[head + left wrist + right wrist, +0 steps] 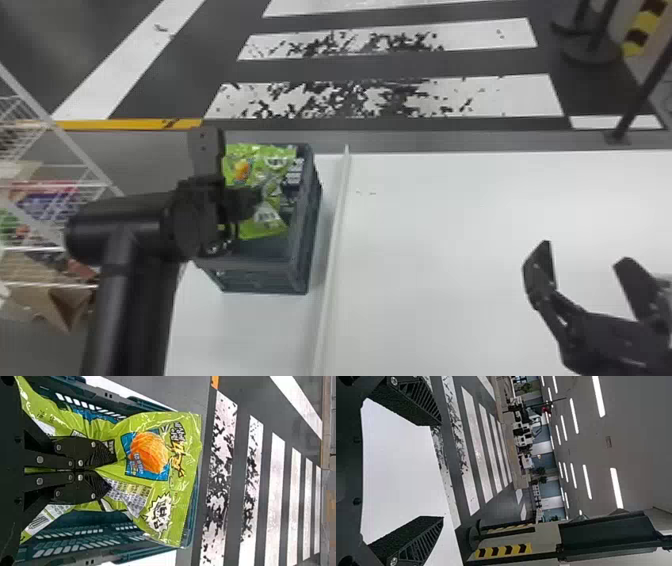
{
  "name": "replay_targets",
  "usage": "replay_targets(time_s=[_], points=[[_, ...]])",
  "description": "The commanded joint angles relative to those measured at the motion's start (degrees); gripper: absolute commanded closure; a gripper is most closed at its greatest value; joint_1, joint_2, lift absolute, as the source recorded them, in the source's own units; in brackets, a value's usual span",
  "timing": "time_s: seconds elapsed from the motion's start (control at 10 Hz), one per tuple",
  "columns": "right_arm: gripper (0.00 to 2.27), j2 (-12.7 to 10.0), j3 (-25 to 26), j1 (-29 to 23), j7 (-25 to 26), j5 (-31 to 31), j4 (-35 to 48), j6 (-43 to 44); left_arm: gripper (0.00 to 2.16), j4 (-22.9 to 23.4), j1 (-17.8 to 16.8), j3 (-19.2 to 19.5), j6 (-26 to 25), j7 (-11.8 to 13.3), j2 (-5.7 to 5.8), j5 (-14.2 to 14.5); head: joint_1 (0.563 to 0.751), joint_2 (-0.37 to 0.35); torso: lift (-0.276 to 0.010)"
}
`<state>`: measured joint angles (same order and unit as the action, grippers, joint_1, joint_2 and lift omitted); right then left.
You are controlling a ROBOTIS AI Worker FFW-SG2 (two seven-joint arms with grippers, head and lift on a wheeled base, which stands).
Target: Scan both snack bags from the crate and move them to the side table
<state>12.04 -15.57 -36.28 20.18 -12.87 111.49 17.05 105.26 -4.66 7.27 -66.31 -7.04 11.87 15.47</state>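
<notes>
- So, near side first, head view clock?

- Right gripper at 4 o'clock, over the white table. Fingers wide apart, nothing between them

- And the left gripper?

- 9 o'clock, at the crate. Fingers clamped on a green snack bag, film bunched at the pinch, orange picture facing the wrist camera. Bag's at the crate's opening; can't tell if its bottom edge rests on anything

- Crate sits where?

- On the white surface, 9 o'clock side of the raised strip

- Beyond?

- Wire rack with goods, far out at 9. Striped floor past the tabletop at 12, black posts at 2
</notes>
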Motion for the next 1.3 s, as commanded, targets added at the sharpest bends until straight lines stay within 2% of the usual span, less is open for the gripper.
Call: replay_targets(time_s=[0.0,0.2,0.5,0.8,1.2], points=[[0.08,0.0,0.98,-0.81,0.04,0.12,0.74,0.04,1.89,4.34,0.71,0.47,-3.09,0.01,-0.27,1.23,0.695,0.189,-0.029],[0.08,0.0,2.38,-1.52,0.39,0.12,1.36,0.21,1.89,9.7,1.94,1.17,-6.07,0.1,-0.53,1.59,0.695,0.166,-0.029],[0.08,0.0,2.91,-1.87,0.48,0.04,1.8,0.39,1.89,13.31,4.14,2.84,-6.07,-0.25,-0.09,1.94,0.695,0.145,-0.029],[0.08,-0.18,2.91,-1.61,1.09,0.39,1.71,0.57,1.89,20.34,6.16,3.19,-6.6,-0.08,-0.09,4.57,0.695,0.152,-0.029],[0.08,-0.44,5.46,-2.22,3.11,0.74,1.71,2.32,1.89,24.2,7.3,2.05,-8.53,1.33,-1.76,8.0,0.695,0.081,-0.029]])
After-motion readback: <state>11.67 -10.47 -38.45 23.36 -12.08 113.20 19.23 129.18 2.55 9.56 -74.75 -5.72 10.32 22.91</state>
